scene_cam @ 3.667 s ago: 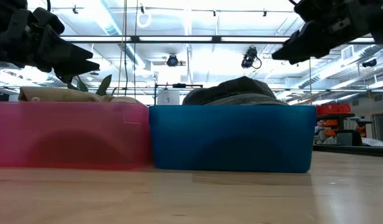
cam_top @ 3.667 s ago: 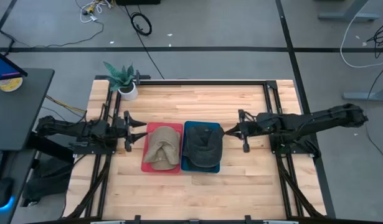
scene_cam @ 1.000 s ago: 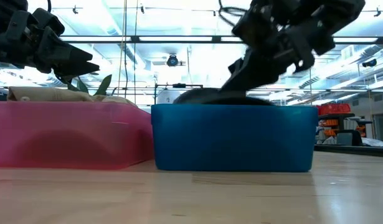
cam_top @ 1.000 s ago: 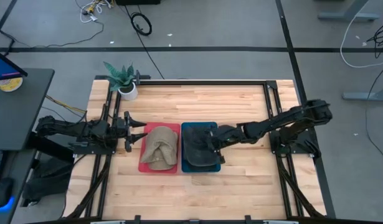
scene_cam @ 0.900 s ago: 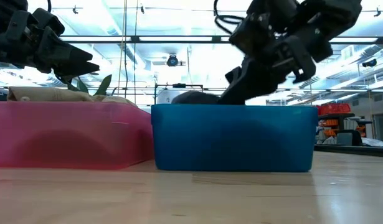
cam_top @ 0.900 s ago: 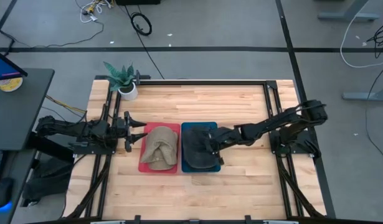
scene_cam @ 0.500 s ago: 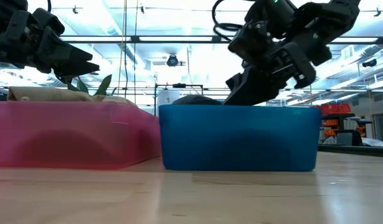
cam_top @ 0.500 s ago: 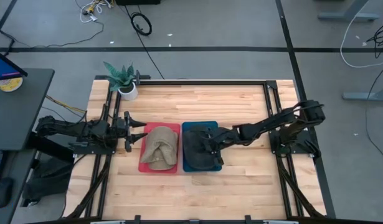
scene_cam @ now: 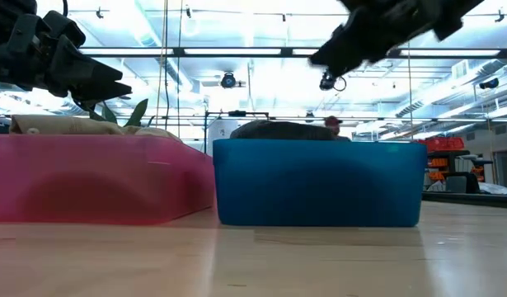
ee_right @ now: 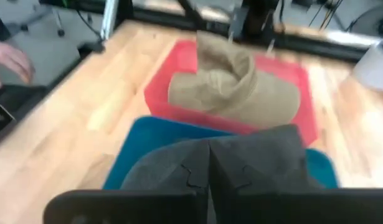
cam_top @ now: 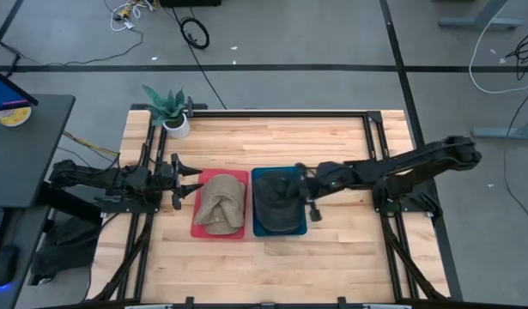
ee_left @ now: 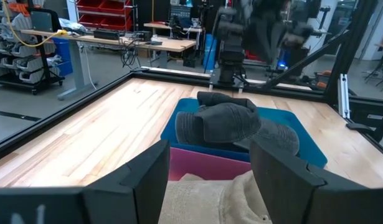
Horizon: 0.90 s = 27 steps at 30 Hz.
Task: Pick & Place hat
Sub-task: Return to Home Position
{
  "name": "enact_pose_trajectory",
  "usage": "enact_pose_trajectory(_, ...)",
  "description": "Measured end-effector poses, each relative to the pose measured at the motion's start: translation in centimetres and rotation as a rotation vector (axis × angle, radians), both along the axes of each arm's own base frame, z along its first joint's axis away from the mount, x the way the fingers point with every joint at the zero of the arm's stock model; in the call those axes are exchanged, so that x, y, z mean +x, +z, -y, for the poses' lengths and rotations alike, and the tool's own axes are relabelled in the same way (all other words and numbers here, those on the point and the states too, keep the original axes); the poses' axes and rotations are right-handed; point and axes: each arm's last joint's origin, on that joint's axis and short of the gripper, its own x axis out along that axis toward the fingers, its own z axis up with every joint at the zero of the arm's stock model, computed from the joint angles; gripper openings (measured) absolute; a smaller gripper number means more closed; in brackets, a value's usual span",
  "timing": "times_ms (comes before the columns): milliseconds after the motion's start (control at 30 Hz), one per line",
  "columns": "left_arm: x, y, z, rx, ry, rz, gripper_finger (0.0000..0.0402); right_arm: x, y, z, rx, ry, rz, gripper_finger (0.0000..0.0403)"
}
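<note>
Two bins (cam_top: 198,230), one black cap (cam_top: 276,204), one plant (cam_top: 165,105)

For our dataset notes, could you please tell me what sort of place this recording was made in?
Probably a robotics lab or workshop: workbenches and red storage racks beyond the table, strip lights overhead, loose cables on the grey floor.

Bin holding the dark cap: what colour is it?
Blue; the bin shows best in the low view.

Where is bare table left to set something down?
Bare table: the wide near strip in front of the red bin and blue bin; the far strip between the bins and the plant. Crowded: the left gripper beside red, the right gripper above blue.
</note>
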Motion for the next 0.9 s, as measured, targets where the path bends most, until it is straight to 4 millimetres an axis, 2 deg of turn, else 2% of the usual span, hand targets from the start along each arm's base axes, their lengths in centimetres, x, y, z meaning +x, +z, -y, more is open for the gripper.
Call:
enact_pose_trajectory(133,0.0,0.0,0.0,0.0,0.0,0.0,0.0225,-3.0,2.0,0.4,0.013,-0.002,0.1,0.0009)
enact_pose_trajectory(300,0.0,0.0,0.0,0.0,0.0,-0.001,0.0225,-7.5,2.8,1.1,0.053,-0.058,0.27,0.0009)
enact_pose_trajectory(400,0.0,0.0,0.0,0.0,0.0,0.0,0.0225,-10.0,2.2,1.5,0.078,-0.089,0.34,0.0009)
enact_pose_trajectory(533,0.0,0.0,0.0,0.0,0.0,0.0,0.0225,-12.4,0.7,1.8,0.114,-0.106,0.422,0.0009)
enact_pose_trajectory(667,0.0,0.0,0.0,0.0,0.0,-0.001,0.0225,-14.0,-1.3,2.1,0.135,-0.14,0.459,0.0009)
enact_pose_trajectory(900,0.0,0.0,0.0,0.0,0.0,-0.001,0.0225,-16.0,-2.3,2.4,0.141,-0.164,0.565,0.0009)
